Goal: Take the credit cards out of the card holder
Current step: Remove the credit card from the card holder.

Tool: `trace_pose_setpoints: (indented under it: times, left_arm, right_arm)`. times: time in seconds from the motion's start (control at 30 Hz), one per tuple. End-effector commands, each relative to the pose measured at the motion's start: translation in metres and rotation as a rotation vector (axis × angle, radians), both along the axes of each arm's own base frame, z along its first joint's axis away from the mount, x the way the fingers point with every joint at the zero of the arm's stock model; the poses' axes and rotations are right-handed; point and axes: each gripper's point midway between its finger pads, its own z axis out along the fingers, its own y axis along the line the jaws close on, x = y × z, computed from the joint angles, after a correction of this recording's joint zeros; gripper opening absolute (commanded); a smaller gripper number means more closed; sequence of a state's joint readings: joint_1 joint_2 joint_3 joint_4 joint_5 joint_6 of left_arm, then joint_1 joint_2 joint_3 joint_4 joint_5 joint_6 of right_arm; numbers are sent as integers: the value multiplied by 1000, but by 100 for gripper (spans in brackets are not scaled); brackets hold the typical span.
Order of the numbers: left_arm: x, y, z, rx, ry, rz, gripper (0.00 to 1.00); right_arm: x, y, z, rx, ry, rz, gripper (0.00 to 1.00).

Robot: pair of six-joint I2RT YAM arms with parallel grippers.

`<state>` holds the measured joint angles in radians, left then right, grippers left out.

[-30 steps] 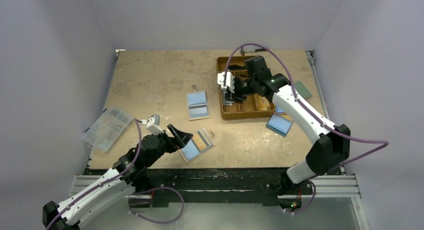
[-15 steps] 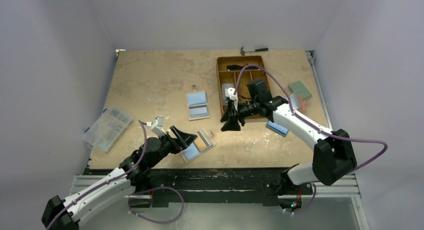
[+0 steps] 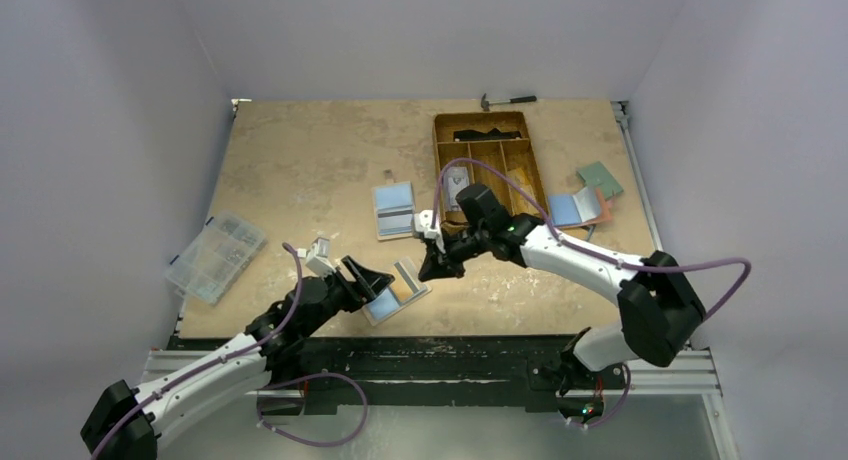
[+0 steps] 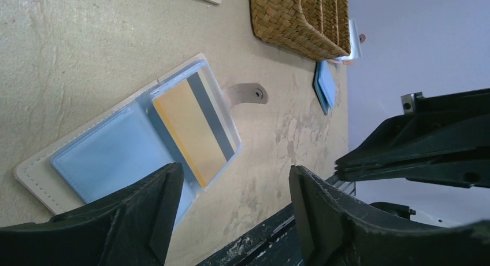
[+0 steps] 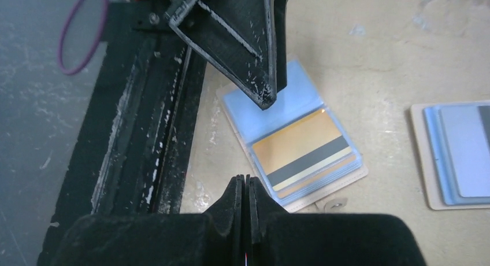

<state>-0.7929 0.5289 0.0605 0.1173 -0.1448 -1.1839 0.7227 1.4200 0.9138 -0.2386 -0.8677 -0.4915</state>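
The right claw [image 5: 244,180] has swung in beside the open card holder [image 5: 294,144] and snapped shut, empty. The holder lies on the surface between it and the left claw [image 4: 234,169], which is agape. An orange striped card [image 5: 300,147] remains pocketed, so extraction looks imminent.

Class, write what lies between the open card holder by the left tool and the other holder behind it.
Bare table only, between card holder and other holder; right wrist view shows it.
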Motion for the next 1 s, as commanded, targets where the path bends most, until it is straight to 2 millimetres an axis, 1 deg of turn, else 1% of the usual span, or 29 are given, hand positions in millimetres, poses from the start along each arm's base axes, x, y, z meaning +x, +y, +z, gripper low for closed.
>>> trace_pose_setpoints:
  times: [0.0, 0.13, 0.23, 0.3, 0.37, 0.4, 0.57, 0.83, 0.97]
  left_arm:
    - [5, 0, 5, -48, -18, 28, 70]
    - [5, 2, -1, -53, -6, 41, 68]
    - [4, 2, -4, -56, -2, 43, 67]
    - [5, 2, -5, -61, -1, 44, 66]
    - [6, 0, -1, -78, -7, 45, 65]
    - [4, 2, -10, -71, 3, 48, 65]
    - [4, 2, -16, -86, 15, 52, 62]
    - [3, 0, -25, -73, 51, 52, 58]
    - [4, 0, -32, -53, 82, 61, 58]
  right_arm:
    - [16, 18, -13, -80, -119, -23, 0]
    - [19, 32, -37, -190, -158, -44, 0]
    - [25, 38, -51, -252, -162, -80, 0]
    - [30, 39, -57, -279, -170, -101, 0]
    - [34, 38, -60, -294, -183, -124, 0]
    - [36, 37, -62, -299, -188, -133, 0]
    - [45, 35, -70, -329, -199, -175, 0]
    - [45, 38, -78, -336, -164, -188, 0]
    - [44, 38, -81, -341, -150, -198, 0]
